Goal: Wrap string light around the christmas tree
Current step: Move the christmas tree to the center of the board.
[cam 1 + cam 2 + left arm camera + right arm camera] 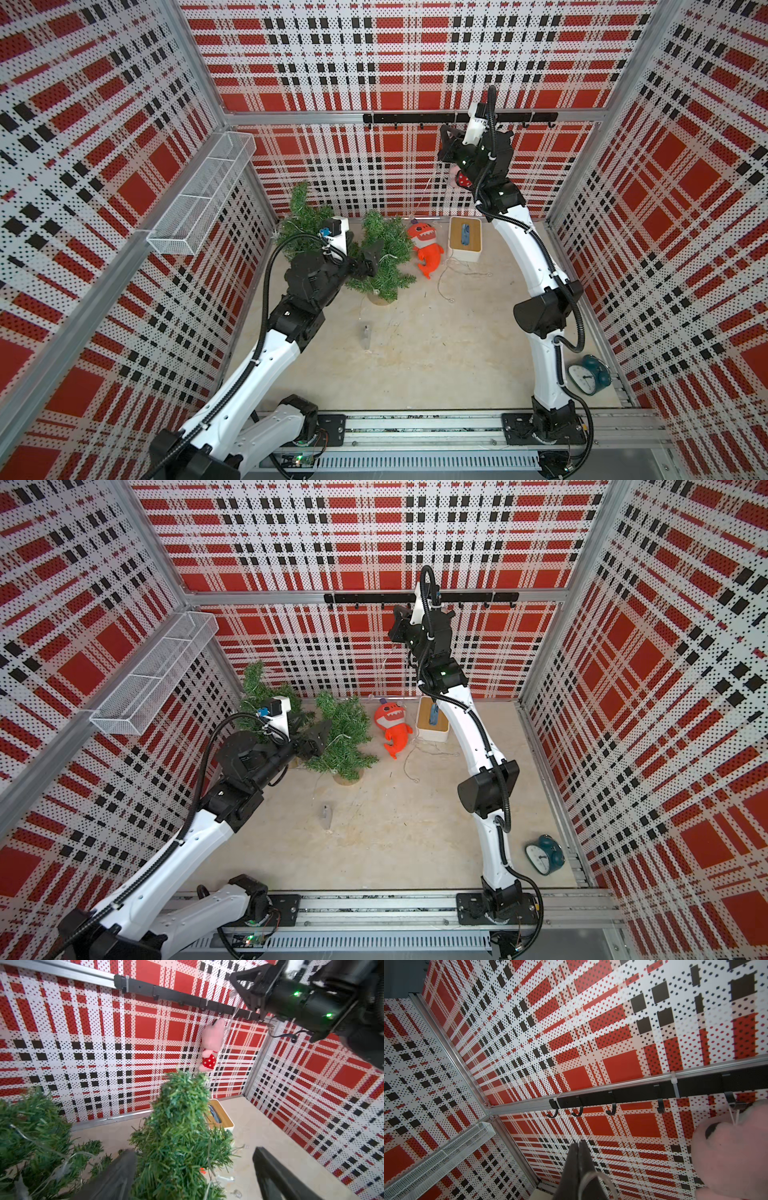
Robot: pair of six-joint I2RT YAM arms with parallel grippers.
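My left end effector point(193, 1152) gapes open, straddling the green bristly christmas tree point(178, 1118); my right end effector point(578, 1144), raised high, pinches the thin clear string light point(591, 1174).

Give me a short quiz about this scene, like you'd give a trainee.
1. True or false: the right gripper is shut on the string light.
2. What lies beside the white box? A) orange toy shark B) alarm clock C) wire basket
3. Fill in: the left gripper, at the tree, has its jaws ___.
Key: 1 true; 2 A; 3 open.
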